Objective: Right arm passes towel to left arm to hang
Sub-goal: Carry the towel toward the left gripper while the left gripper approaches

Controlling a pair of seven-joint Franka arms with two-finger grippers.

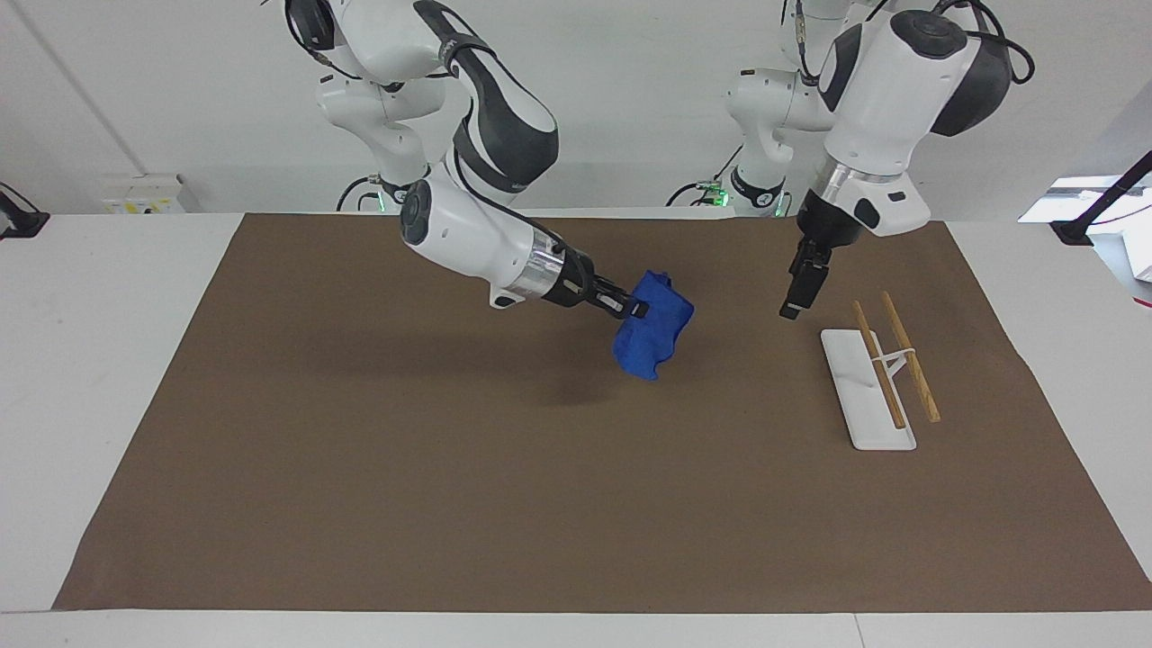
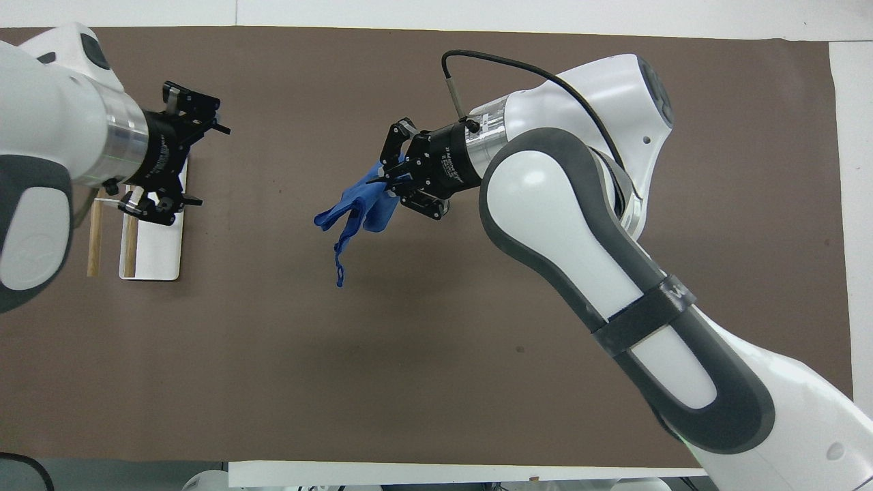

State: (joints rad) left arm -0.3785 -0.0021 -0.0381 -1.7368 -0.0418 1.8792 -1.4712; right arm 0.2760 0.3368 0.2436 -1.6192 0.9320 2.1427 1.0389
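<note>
My right gripper (image 1: pixel 633 310) is shut on the blue towel (image 1: pixel 653 337) and holds it in the air over the middle of the brown mat. The towel hangs crumpled, with its small loop dangling lowest in the overhead view (image 2: pixel 339 276). The right gripper (image 2: pixel 390 179) and the towel (image 2: pixel 354 210) also show there. My left gripper (image 1: pixel 792 304) is in the air between the towel and the rack, apart from the towel. In the overhead view the left gripper (image 2: pixel 208 164) is open wide and empty.
A white rack base (image 1: pixel 866 405) with two wooden rods (image 1: pixel 912 358) stands toward the left arm's end of the brown mat (image 1: pixel 450 468). It shows in the overhead view too (image 2: pixel 160 256), partly covered by the left gripper.
</note>
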